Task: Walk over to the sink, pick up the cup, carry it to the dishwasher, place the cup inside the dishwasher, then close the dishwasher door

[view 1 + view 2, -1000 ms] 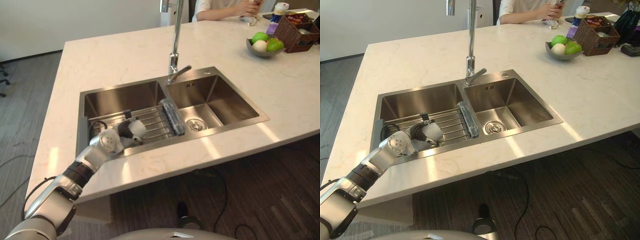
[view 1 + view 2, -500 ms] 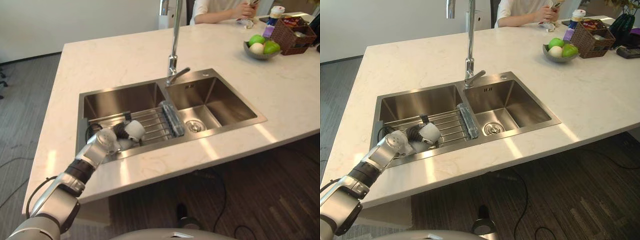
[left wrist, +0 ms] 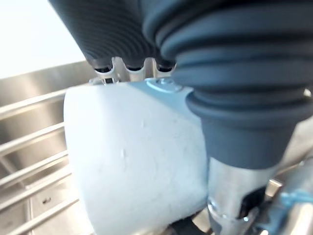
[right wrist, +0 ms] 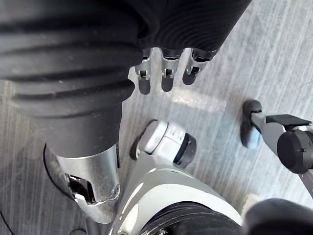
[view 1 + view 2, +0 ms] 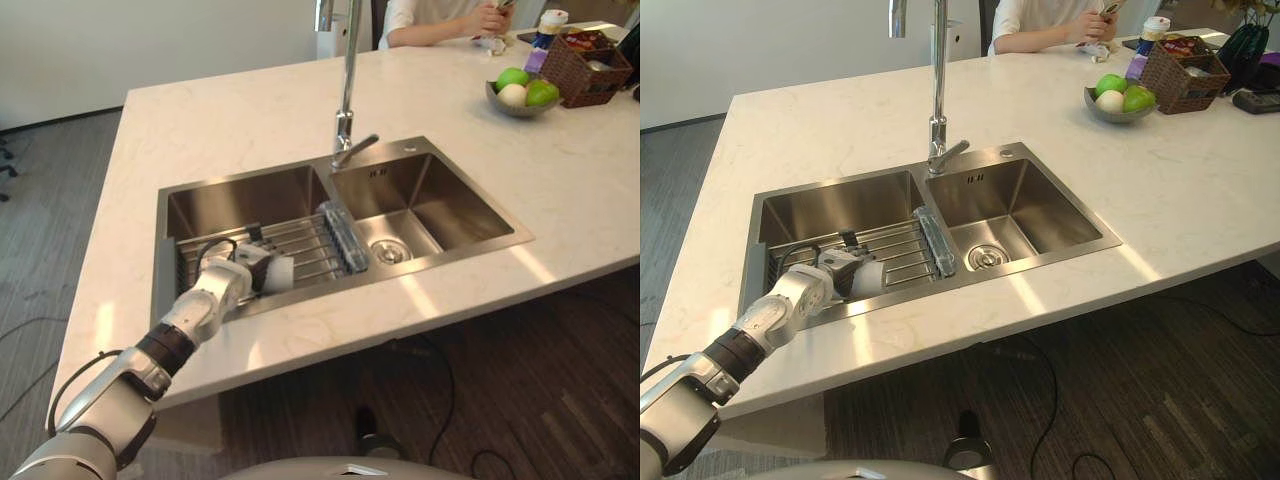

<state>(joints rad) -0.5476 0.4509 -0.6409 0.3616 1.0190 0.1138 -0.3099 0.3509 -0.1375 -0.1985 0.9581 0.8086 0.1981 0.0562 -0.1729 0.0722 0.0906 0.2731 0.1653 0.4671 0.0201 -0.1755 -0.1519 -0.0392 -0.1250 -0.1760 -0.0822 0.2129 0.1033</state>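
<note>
Both head eyes looked steeply down on the worktop [image 5: 250,110] and sink [image 5: 1020,210], sharing nearly the whole scene. My left wrist camera sat very close against the cup [image 3: 137,161]. My right wrist camera faced down along my right hand [image 4: 167,78] to the floor [image 4: 279,54].

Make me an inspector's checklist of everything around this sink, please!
Surface: pale stone counter with a steel double sink; a wire rack lies in the left basin.
Job's things: white cup, tipped sideways over the rack, between the left hand's open fingers.
Clutter: fruit bowl, wicker basket and bottle at the far right corner.
Hands: left hand open at the cup, not yet grasping it; right hand hangs relaxed above the floor, holding nothing.
Cables: a dark cable trails on the floor below the counter.
Surroundings: tall tap behind the sink; a person sits at the far side; grey floor to the left.
</note>
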